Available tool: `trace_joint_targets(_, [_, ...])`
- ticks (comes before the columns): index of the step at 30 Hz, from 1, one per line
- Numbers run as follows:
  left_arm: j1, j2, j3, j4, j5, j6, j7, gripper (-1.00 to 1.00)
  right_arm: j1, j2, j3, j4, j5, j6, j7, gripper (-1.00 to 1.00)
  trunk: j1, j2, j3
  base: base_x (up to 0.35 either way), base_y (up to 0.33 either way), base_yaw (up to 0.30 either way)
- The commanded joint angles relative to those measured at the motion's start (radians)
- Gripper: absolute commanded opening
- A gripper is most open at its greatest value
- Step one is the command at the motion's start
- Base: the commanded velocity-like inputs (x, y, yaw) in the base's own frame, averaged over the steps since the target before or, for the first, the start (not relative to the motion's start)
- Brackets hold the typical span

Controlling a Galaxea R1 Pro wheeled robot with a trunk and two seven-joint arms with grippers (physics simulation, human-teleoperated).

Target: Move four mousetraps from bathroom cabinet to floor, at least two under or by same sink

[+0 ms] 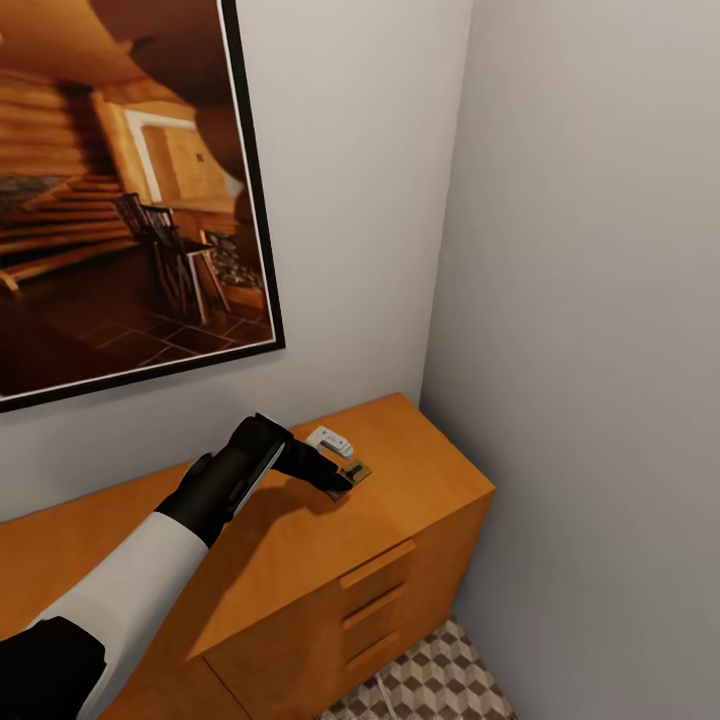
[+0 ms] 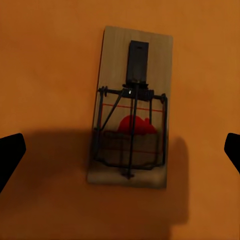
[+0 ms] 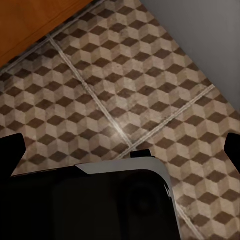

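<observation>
One mousetrap [image 2: 131,107], a small wooden board with dark wire parts and a red mark, lies flat on top of the orange-brown cabinet [image 1: 300,540] near its far right corner. In the head view the mousetrap [image 1: 359,470] peeks out just past my left gripper [image 1: 340,480], which hovers right over it. In the left wrist view my left gripper [image 2: 120,152] is open, its fingertips [image 2: 10,155] wide apart on either side of the trap and not touching it. My right gripper [image 3: 120,150] is open and empty above the cube-patterned bathroom floor [image 3: 150,75].
A small white part of my left gripper shows just behind the trap. A large framed picture [image 1: 120,200] hangs on the wall above. A grey wall [image 1: 600,350] closes the corner on the right. The cabinet's drawers [image 1: 375,600] face the tiled floor [image 1: 430,690].
</observation>
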Motion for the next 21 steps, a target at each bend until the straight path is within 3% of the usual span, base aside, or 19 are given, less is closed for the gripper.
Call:
trace_joint_targets(1, [-0.001, 0.001, -0.002, -0.001, -0.009, 0.001, -0.008, 1.00, -0.001, 0.000, 0.004, 0.001, -0.011, -0.003, 0.008, 1.00, 0.000, -0.001, -0.002, 0.000, 0.000, 0.000])
trace_joint_targets(21, [-0.001, 0.001, -0.016, 0.008, -0.010, 0.001, -0.007, 1.00, 0.000, 0.000, 0.004, 0.001, -0.011, -0.003, 0.008, 1.00, 0.000, -0.001, -0.009, 0.000, 0.000, 0.000])
